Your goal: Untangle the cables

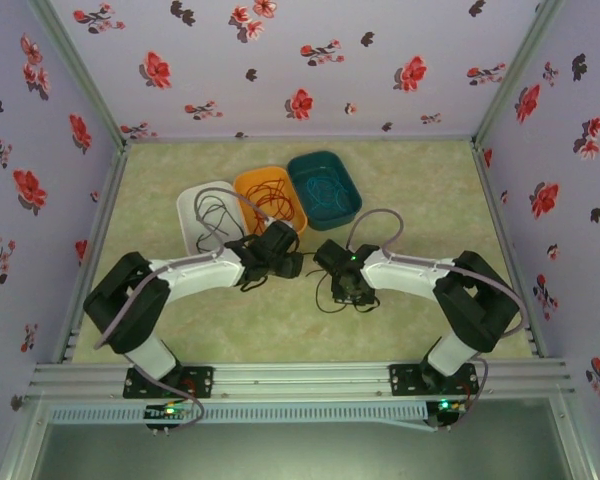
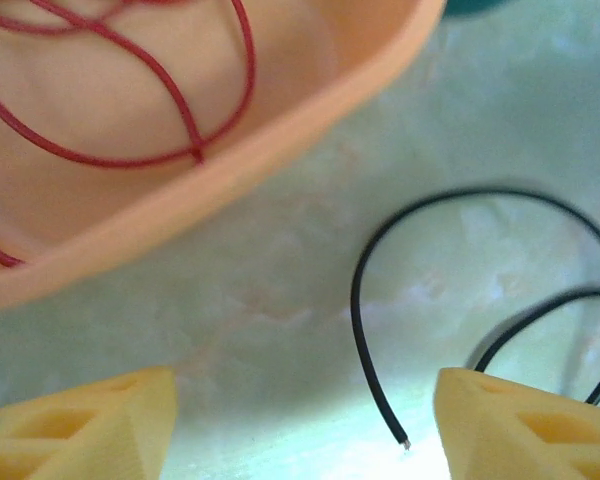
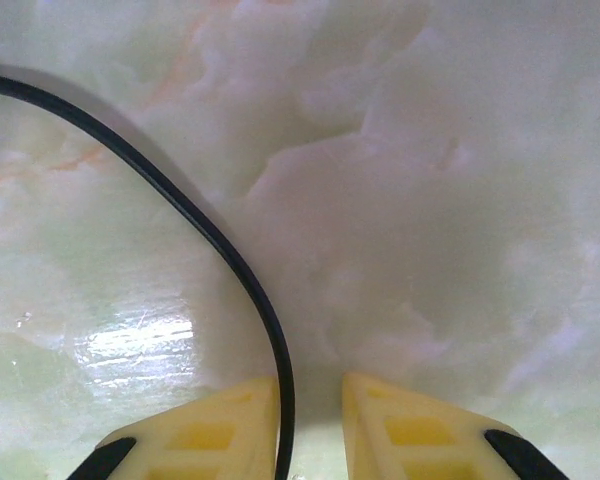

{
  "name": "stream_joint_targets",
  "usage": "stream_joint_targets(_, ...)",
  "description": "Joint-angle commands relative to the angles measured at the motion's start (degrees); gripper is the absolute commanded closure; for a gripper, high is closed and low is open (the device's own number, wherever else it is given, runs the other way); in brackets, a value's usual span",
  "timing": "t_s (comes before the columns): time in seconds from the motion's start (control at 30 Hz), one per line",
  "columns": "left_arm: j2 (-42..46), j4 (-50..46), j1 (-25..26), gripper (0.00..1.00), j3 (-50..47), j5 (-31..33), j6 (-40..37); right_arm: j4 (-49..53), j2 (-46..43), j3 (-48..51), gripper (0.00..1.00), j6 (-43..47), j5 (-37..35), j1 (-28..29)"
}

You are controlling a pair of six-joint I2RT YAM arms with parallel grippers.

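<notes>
The left gripper [image 2: 305,405] hovers low over the marbled table [image 1: 430,200] with its jaws spread wide. The bare end of the black cable [image 2: 358,300] lies between them, touching neither finger. Just beyond it is the wall of the orange tray [image 2: 280,140], which holds the red cable [image 2: 130,163]. The right gripper [image 3: 310,385] has its jaws nearly together, and the black cable runs through the narrow gap against one finger. Further black loops lie in the white tray [image 1: 185,205]. The blue-teal cable [image 1: 323,192] sits in the teal tray [image 1: 348,178].
</notes>
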State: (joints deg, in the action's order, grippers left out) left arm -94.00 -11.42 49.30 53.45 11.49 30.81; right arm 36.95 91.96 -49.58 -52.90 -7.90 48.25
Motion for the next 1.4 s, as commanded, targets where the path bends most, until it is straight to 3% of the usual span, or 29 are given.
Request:
stream_joint_targets(0.0, -1.90, -1.68, 0.48, 0.37, 2.64, -3.81, -0.68, 2.95, 1.67, -0.08, 0.76, 0.79, -0.72, -0.39)
stream_joint_targets(0.47, -10.10, -4.92, -0.04, 0.63, 8.07, -5.33, -2.64, 3.35, -0.06, 0.71, 0.76, 0.35, -0.98, -0.63)
stream_joint_targets(0.53, -10.46, -5.51, -0.08, 0.72, 8.22, -5.33, -2.81, 3.46, -0.35, 0.93, 0.76, 0.26, -1.13, -0.79)
stream_joint_targets(0.67, -10.11, -6.92, -0.17, 1.00, 8.08, -5.10, -3.06, 3.48, -0.81, 1.85, 0.76, 0.19, -1.32, -1.44)
stream_joint_targets(0.83, -5.13, -9.50, -0.21, 1.00, 6.70, -1.48, -3.16, 4.07, -2.21, 3.16, 0.76, -0.52, -2.48, -2.80)
stream_joint_targets(1.37, 25.81, -15.88, -0.32, 1.00, 1.00, 20.03, -6.85, 5.67, -6.72, 6.88, 0.76, -1.70, -6.19, -6.68)
